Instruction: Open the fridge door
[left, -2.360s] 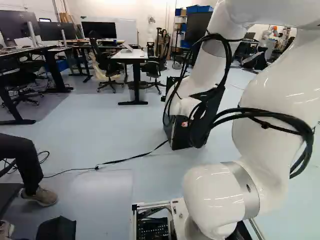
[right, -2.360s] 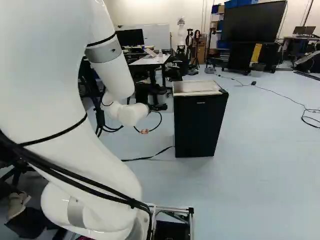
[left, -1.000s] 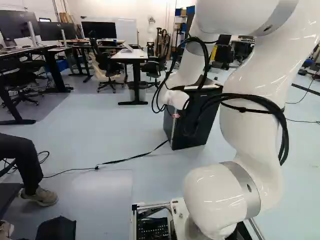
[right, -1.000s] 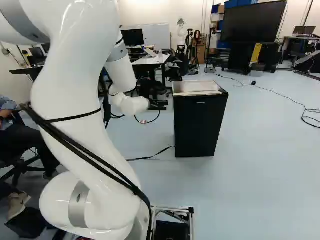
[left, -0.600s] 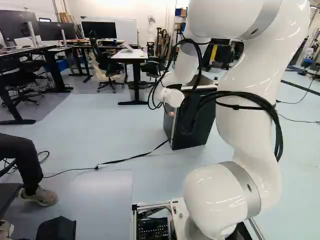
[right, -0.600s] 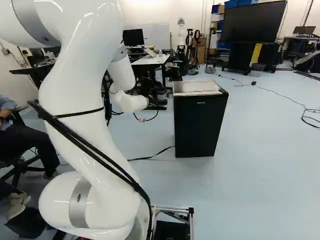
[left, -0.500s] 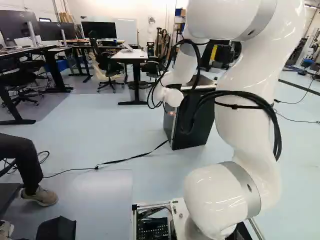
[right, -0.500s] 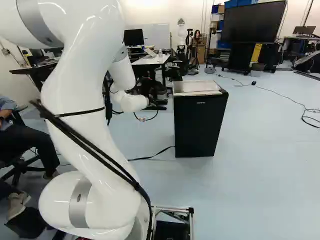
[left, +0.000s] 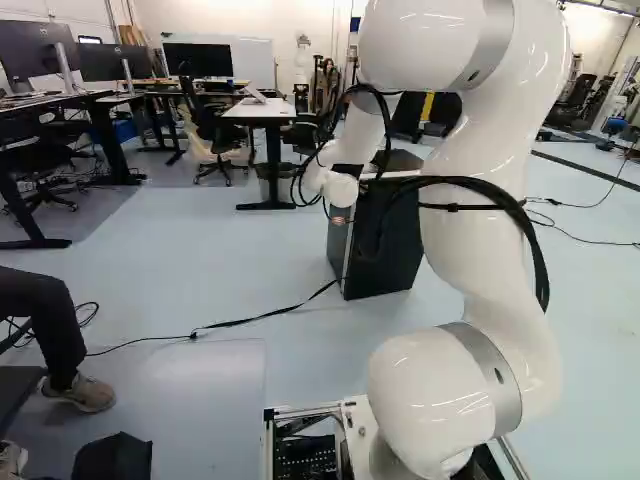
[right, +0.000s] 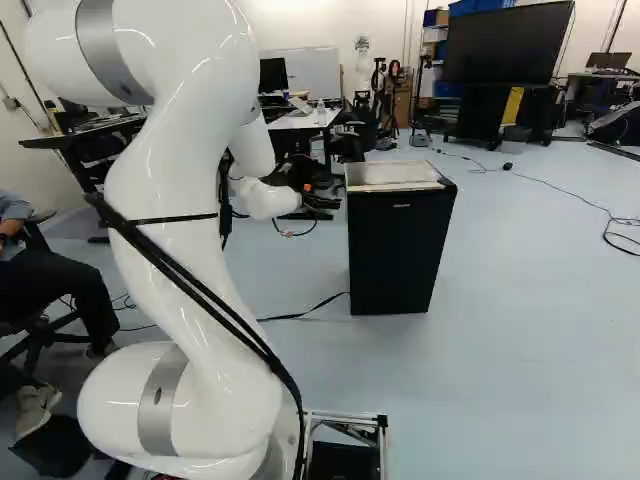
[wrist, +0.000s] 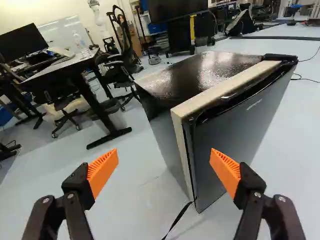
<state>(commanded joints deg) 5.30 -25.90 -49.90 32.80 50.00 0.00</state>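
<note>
In the right base view my gripper (right: 320, 203) is at the near left side of the black fridge (right: 400, 250), level with its upper part. The wrist view shows the gripper (wrist: 164, 161) open, its orange pads wide apart with nothing held. Ahead of it stands the fridge, tilted in this view, with a glossy dark top (wrist: 205, 70). The grey door (wrist: 240, 130) lies closed against the body along a pale edge strip, partly behind one finger. The left base view has the fridge (left: 395, 250) partly hidden by my arm's cables.
A black strap (wrist: 176, 220) runs over the floor from the fridge's bottom corner. Beyond the fridge are a white-topped table (left: 262, 108) and office chairs. A large screen (right: 508, 45) stands farther back. A seated person's leg and shoe (left: 85, 393) show at the left of the left base view.
My arm has swung left in the left base view and right in the right base view, its wrist keeping about the same height beside the fridge. Neither the base nor the fridge has shifted.
</note>
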